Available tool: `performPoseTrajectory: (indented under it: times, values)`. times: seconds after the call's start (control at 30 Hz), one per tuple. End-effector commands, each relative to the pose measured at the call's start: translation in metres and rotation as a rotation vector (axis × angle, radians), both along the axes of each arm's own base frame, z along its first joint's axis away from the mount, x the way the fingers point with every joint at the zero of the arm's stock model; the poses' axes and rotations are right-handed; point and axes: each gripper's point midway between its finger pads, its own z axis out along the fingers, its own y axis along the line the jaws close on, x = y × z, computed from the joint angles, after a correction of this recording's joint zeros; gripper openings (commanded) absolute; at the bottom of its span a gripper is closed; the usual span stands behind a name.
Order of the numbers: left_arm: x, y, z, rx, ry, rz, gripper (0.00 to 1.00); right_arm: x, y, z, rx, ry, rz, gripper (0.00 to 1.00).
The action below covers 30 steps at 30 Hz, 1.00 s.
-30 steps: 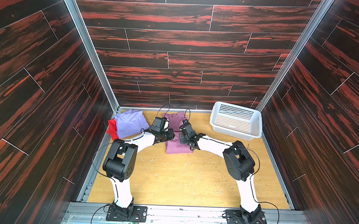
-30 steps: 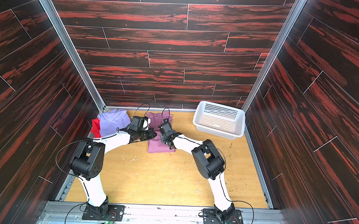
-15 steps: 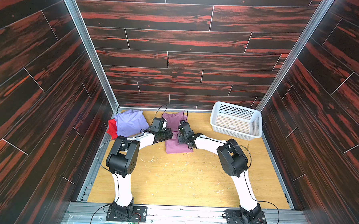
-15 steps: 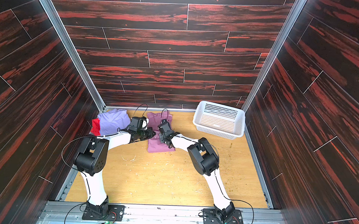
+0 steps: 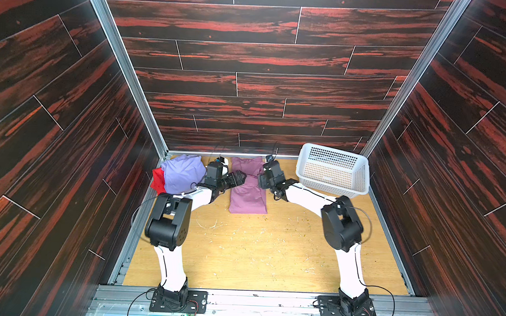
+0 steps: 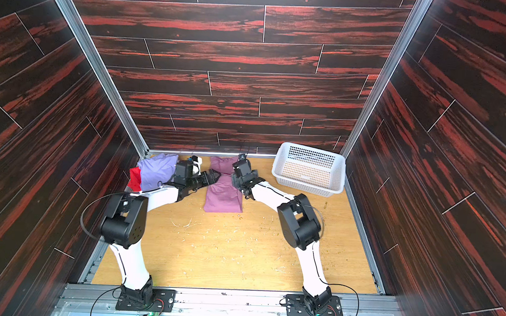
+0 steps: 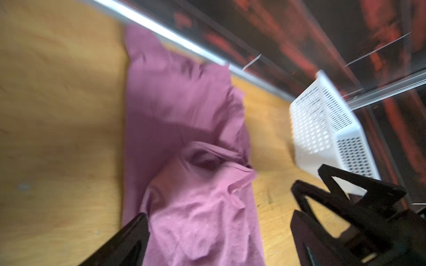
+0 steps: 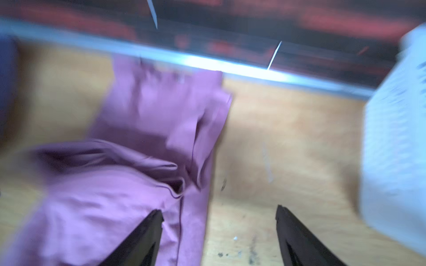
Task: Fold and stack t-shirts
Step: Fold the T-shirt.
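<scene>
Top views, pink-mauve t-shirt: lies as a long narrow strip on the counter, between the two sets of jaws, with its far end at the back rail. It looks the same in both top views.
Top views, left jaws: raised at one long edge of the strip, about midway along it. Their spread is hard to read from here.
Top views, right jaws: at the opposite long edge, mostly hidden under the wrist.
Top views, pile: the lavender t-shirt sits beyond the left jaws, on the side away from the strip. The red t-shirt shows at its outer edge.
Top views, basket: beyond the right jaws and apart from the strip.
Left wrist view, left jaws: spread wide and holding nothing.
Left wrist view, cloth: a rumpled upper layer lies between the fingers. Ahead of them the flat strip runs to the rail. The picture is blurred.
Right wrist view, right jaws: spread wide and empty. One of the fingers is over the shirt's edge, and the other is over bare counter.
Step in hand, judged: clearing both sets of jaws off a laid fold.
Doing it well: rise straight up, so that no fingertip drags the loose layer. Keep both sides level. Flatten the rumple before the next fold, or the stack on the lavender t-shirt will sit crooked.
</scene>
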Motion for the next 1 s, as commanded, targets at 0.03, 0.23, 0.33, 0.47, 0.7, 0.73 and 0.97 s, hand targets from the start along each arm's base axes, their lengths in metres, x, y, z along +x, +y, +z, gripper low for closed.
performPoseTrajectory:
  times: [0.03,0.23,0.33,0.47,0.7,0.73,0.97]
  values:
    - [-0.023,0.000,0.063,-0.037,-0.132,-0.028,1.00,-0.026,-0.005,0.033,0.093,-0.032,0.031,0.81]
    - [-0.069,-0.001,0.020,-0.089,0.002,-0.049,1.00,-0.085,-0.017,-0.012,0.125,0.093,0.067,0.79]
    - [-0.092,-0.011,-0.007,-0.110,0.088,-0.090,1.00,-0.113,-0.019,-0.036,0.120,0.157,0.075,0.78]
    - [-0.117,-0.012,-0.043,-0.041,0.191,-0.112,1.00,-0.137,-0.018,-0.061,0.125,0.212,0.090,0.77]
    - [-0.123,-0.019,-0.058,-0.074,0.230,-0.134,1.00,-0.143,-0.014,-0.072,0.135,0.227,0.091,0.76]
    - [-0.123,-0.020,-0.061,-0.077,0.238,-0.135,1.00,-0.143,-0.013,-0.074,0.135,0.229,0.095,0.76]
    - [-0.135,-0.018,-0.082,-0.026,0.309,-0.133,1.00,-0.143,-0.008,-0.080,0.141,0.244,0.108,0.75]
